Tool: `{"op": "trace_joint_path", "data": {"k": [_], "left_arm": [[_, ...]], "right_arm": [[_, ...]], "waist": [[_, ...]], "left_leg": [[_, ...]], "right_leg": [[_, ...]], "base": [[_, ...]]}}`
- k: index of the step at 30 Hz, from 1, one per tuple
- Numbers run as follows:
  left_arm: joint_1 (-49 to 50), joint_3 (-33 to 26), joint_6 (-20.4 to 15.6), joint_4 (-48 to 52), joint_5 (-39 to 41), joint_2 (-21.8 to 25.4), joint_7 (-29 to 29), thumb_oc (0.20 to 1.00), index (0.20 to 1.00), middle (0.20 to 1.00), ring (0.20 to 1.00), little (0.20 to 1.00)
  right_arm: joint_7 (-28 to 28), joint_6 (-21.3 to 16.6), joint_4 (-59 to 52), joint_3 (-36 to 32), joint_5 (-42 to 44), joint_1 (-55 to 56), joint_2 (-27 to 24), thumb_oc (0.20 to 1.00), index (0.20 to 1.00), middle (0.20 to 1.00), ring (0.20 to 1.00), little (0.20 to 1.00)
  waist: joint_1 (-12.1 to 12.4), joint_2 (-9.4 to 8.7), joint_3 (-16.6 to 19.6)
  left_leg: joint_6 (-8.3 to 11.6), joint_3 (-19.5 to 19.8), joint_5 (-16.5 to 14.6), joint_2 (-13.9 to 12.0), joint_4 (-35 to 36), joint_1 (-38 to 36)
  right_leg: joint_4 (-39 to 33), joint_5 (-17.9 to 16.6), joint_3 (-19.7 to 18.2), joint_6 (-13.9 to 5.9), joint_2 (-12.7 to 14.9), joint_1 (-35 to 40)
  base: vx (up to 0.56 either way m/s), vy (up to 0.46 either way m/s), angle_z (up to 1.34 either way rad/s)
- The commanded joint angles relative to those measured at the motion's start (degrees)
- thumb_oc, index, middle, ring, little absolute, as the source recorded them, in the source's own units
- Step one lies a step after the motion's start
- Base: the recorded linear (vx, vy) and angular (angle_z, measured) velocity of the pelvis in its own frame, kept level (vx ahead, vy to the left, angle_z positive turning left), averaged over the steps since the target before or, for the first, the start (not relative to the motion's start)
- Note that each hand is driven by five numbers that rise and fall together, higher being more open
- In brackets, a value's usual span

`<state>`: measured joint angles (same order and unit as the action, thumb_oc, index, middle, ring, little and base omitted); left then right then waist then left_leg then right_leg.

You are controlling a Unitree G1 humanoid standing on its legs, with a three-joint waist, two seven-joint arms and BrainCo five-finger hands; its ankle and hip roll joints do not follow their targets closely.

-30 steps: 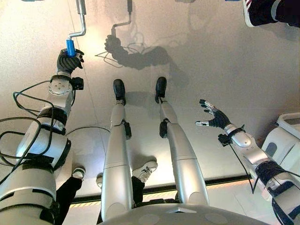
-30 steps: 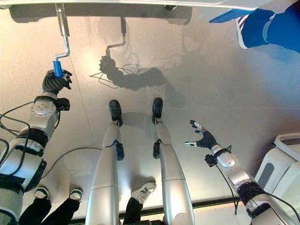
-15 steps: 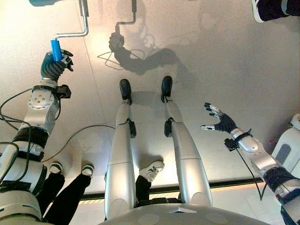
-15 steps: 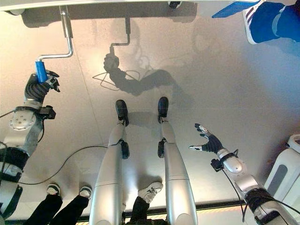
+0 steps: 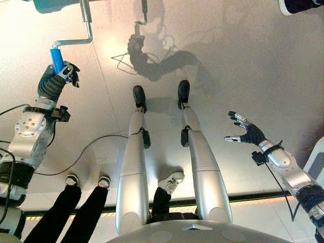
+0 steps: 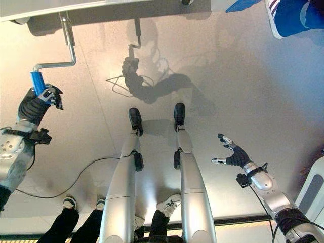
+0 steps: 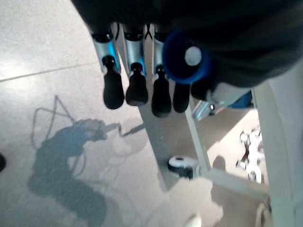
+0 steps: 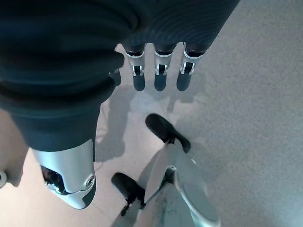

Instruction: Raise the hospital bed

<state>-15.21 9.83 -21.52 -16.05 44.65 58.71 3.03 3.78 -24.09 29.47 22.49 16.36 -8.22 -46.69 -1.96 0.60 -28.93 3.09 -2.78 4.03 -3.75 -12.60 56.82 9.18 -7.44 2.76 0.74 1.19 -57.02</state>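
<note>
A silver crank (image 5: pixel 89 31) hangs from the bed frame (image 6: pixel 101 7) at the top, its arm pointing to my left. At its end is a blue handle (image 5: pixel 55 58). My left hand (image 5: pixel 61 77) is shut on the lower part of that handle; in the left wrist view the handle's blue end (image 7: pixel 185 56) sits beside the curled fingers (image 7: pixel 137 90). My right hand (image 5: pixel 246 133) hovers open over the floor at the right, away from the bed, with its fingers (image 8: pixel 159 78) straight and nothing in it.
A bed caster (image 7: pixel 182 166) and frame leg stand on the floor past the left hand. A person's legs in black trousers (image 5: pixel 76 207) are at the lower left. Another person's blue shoe (image 6: pixel 293 15) is at the top right. White equipment (image 6: pixel 314 187) stands at the right edge.
My left hand has swung the blue handle out to the left, so the crank arm has turned from nearly downward to sideways. The right hand keeps its pose.
</note>
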Motion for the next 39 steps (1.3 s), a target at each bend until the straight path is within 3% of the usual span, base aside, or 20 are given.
{"op": "trace_joint_path", "data": {"k": [1,11,22,30,33,39], "left_arm": [[22.04,-3.14,-2.46,6.28,-0.89,2.64,3.25,0.200,0.200,0.200,0.200,0.200],[30.17,0.36,-0.90,19.27,3.66,6.11,8.14,0.200,0.200,0.200,0.200,0.200],[24.86,8.27,1.82,32.35,8.90,11.37,11.89,0.200,0.200,0.200,0.200,0.200],[10.94,17.75,2.89,37.86,13.04,14.45,13.25,0.200,0.200,0.200,0.200,0.200],[-0.14,25.84,2.88,37.79,13.99,14.35,12.85,0.200,0.200,0.200,0.200,0.200],[-16.42,37.84,2.47,35.48,14.90,10.14,11.65,0.200,0.200,0.200,0.200,0.200]], "right_arm": [[-0.29,-1.70,-0.24,-1.16,-0.48,6.94,-1.21,1.000,1.000,1.000,1.000,1.000],[-1.23,-1.68,1.71,0.94,-1.34,5.44,-2.05,1.000,1.000,1.000,1.000,1.000],[-1.92,-1.13,6.09,4.23,-2.29,2.34,-1.15,1.000,1.000,1.000,1.000,1.000],[-1.25,-0.41,9.35,6.78,-2.36,0.47,1.53,1.000,1.000,1.000,1.000,1.000],[-0.77,-0.03,9.62,7.65,-1.46,0.21,2.10,1.000,1.000,1.000,1.000,1.000],[-0.37,0.39,9.01,8.82,-0.43,-0.52,2.11,1.000,1.000,1.000,1.000,1.000]], "waist": [[3.37,0.24,1.46],[3.84,0.83,1.55],[3.46,0.73,1.60],[2.56,-0.21,1.80],[1.99,-0.69,1.85],[0.78,-1.27,2.29]], "left_leg": [[-2.38,1.65,-4.36,3.33,-2.76,0.19],[-2.57,1.29,-4.76,3.35,-3.03,-0.18],[-2.59,1.27,-4.93,3.54,-2.40,-1.20],[-2.47,1.29,-4.67,3.22,-1.98,-1.46],[-2.35,1.43,-4.49,3.21,-1.83,-1.67],[-2.18,1.47,-4.47,3.11,-1.93,-1.73]], "right_leg": [[2.95,1.96,-0.70,-5.59,2.13,0.40],[3.39,2.18,-0.47,-5.71,2.42,0.60],[3.87,2.44,-0.50,-5.69,2.19,0.92],[3.42,1.91,-0.48,-5.59,2.14,1.21],[3.37,1.83,-0.45,-5.46,1.88,1.33],[3.49,1.78,-0.42,-5.42,1.66,1.27]], "base": [[0.00,0.000,0.00],[0.00,0.000,0.00],[0.00,0.000,0.00],[0.00,-0.012,0.01],[0.01,-0.036,0.04],[0.01,-0.017,0.07]]}}
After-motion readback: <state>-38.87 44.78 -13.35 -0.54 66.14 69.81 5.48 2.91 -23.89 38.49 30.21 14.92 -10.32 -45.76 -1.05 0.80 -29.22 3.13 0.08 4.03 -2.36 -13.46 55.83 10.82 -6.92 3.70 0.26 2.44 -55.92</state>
